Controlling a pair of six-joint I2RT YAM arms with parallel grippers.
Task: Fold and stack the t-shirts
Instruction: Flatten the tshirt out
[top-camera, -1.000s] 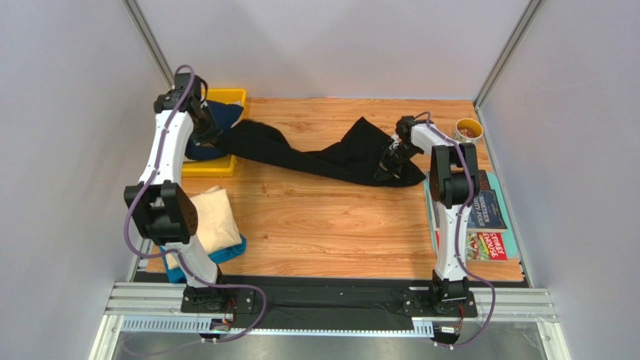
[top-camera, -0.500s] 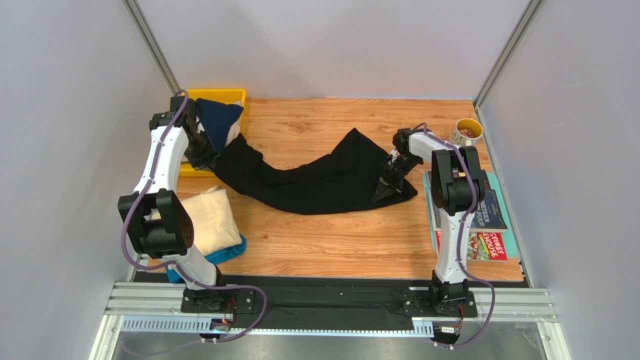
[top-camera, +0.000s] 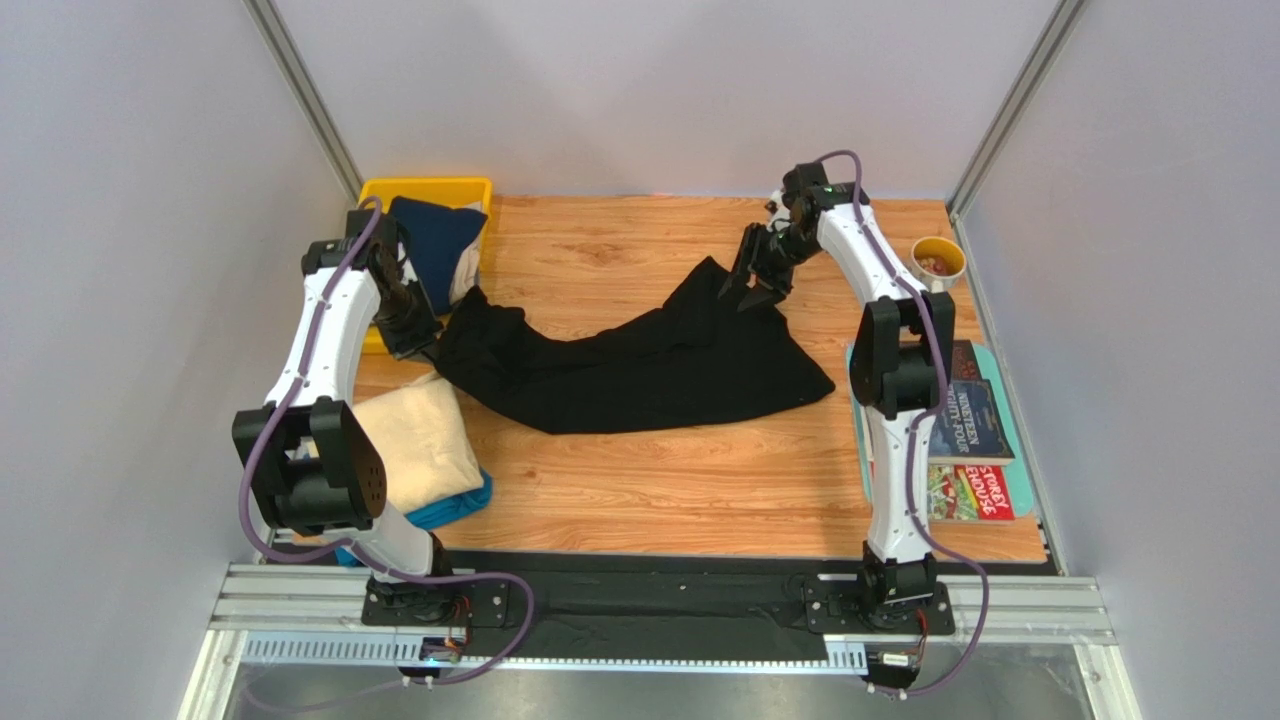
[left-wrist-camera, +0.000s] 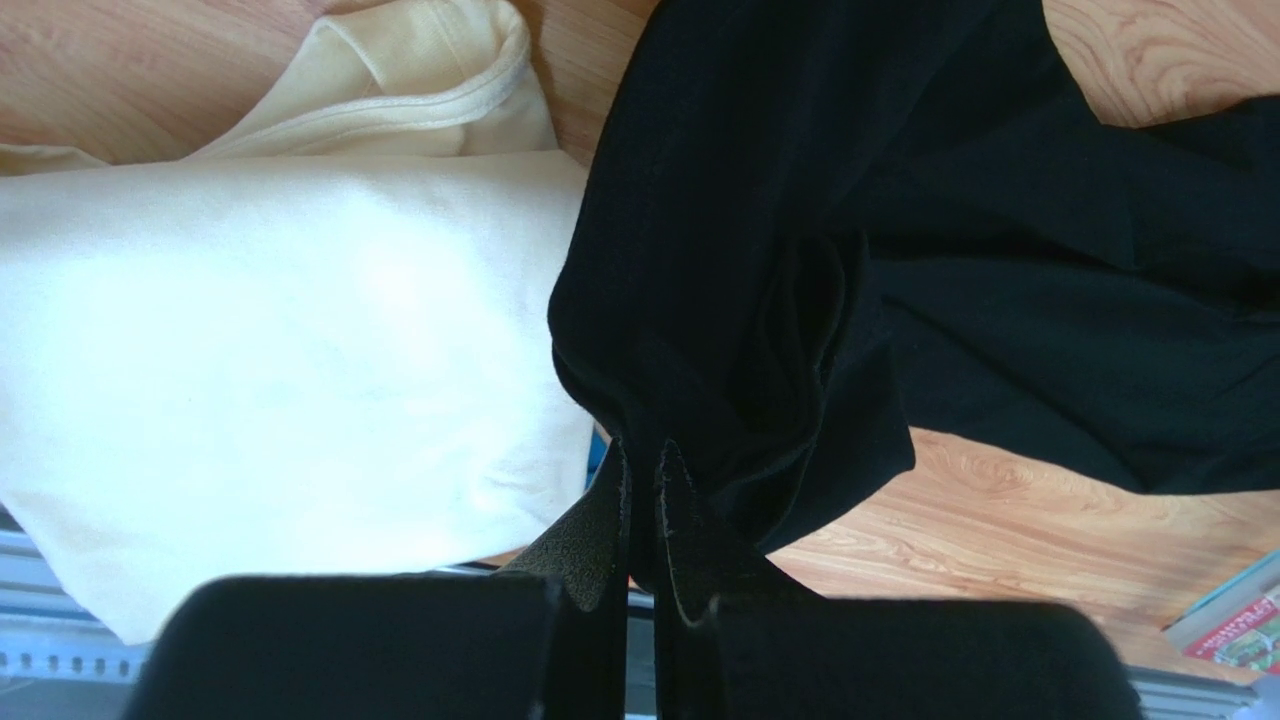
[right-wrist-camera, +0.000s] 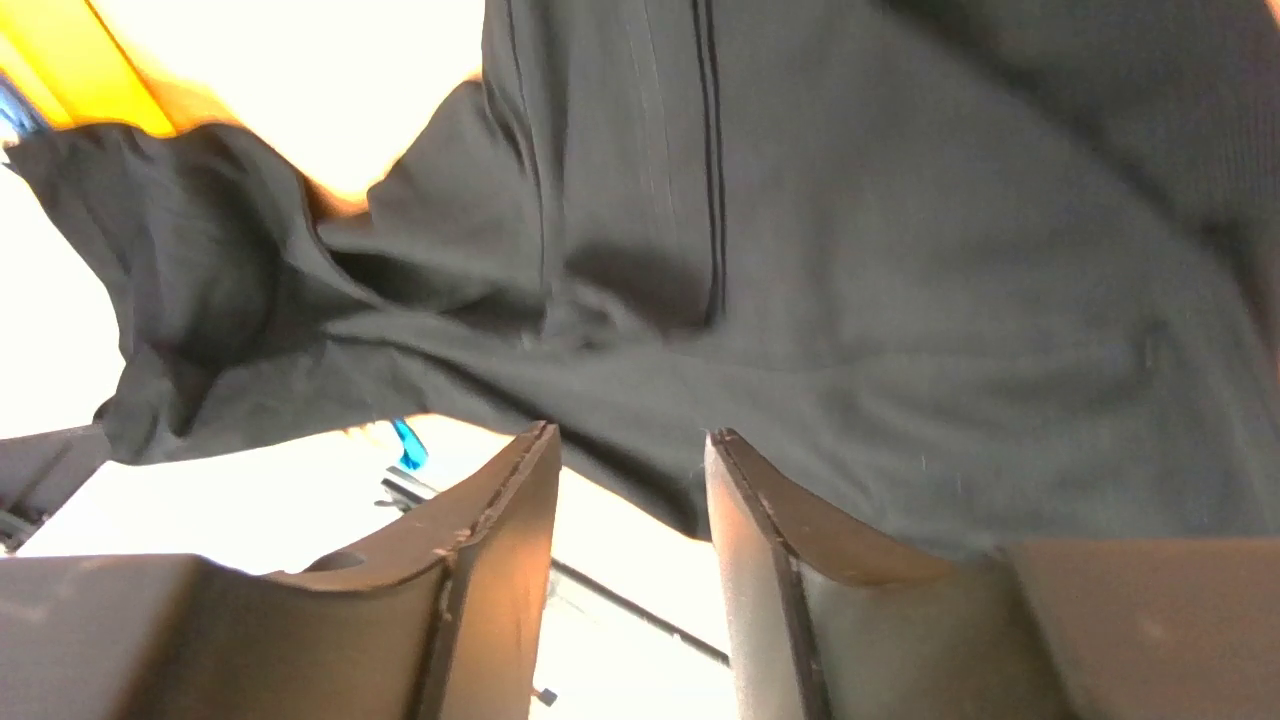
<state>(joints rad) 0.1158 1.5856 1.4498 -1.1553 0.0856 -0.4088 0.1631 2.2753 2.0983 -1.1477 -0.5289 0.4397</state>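
A large black t-shirt lies crumpled across the middle of the wooden table. Its left end is pinched in my left gripper, which is shut on the cloth well above the table. My right gripper hovers by the shirt's far tip with its jaws open; nothing sits between the fingers, and the black cloth hangs just beyond them. A navy t-shirt rests in the yellow bin. A cream t-shirt lies folded on a teal-blue one at the near left.
The yellow bin stands at the far left corner. Colourful magazines lie along the right edge, with a small cup behind them. Grey walls close in both sides.
My right gripper has opened, let go of the black t-shirt and risen toward the far edge. My left gripper has drawn the shirt's left end nearer, away from the bin.
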